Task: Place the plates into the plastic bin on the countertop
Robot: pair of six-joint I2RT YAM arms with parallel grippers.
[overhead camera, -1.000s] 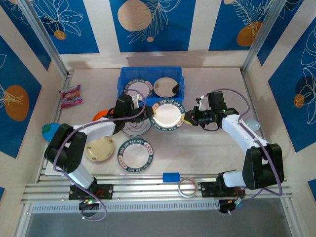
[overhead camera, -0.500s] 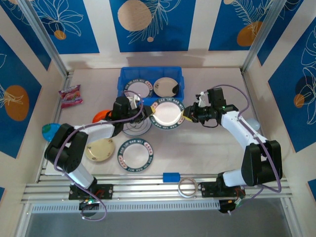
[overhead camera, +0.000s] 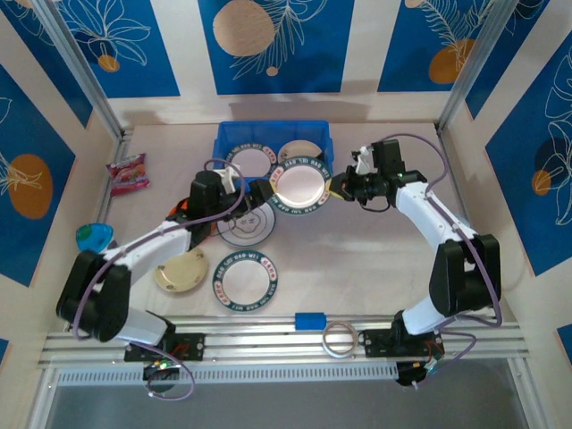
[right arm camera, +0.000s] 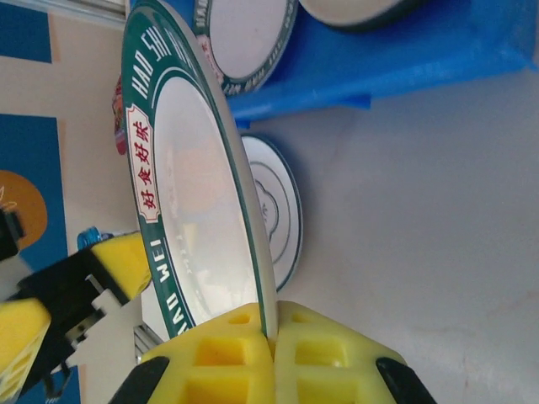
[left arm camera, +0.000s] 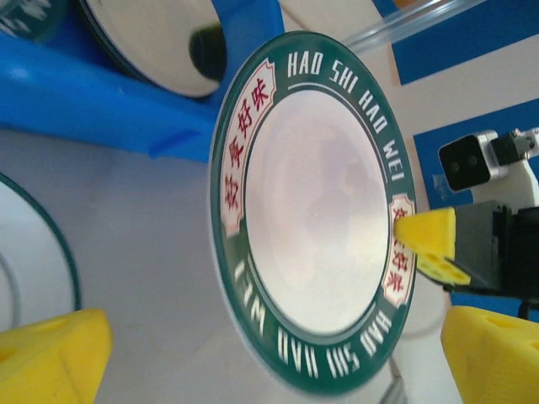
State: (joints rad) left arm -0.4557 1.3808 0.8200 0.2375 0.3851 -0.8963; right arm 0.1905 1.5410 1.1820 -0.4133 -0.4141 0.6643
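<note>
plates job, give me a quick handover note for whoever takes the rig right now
Left end effector: open, holding nothing, close beside the held plate.
Right end effector: shut on the held plate's rim; the plate is tilted at the near wall of the bin, not in yet.
Done: two plates lie in the bin, a lettered one and a cream one.
To do: drop the held plate in, then clear at least three from the countertop: line-drawing plate, beige plate, green-rim plate.
</note>
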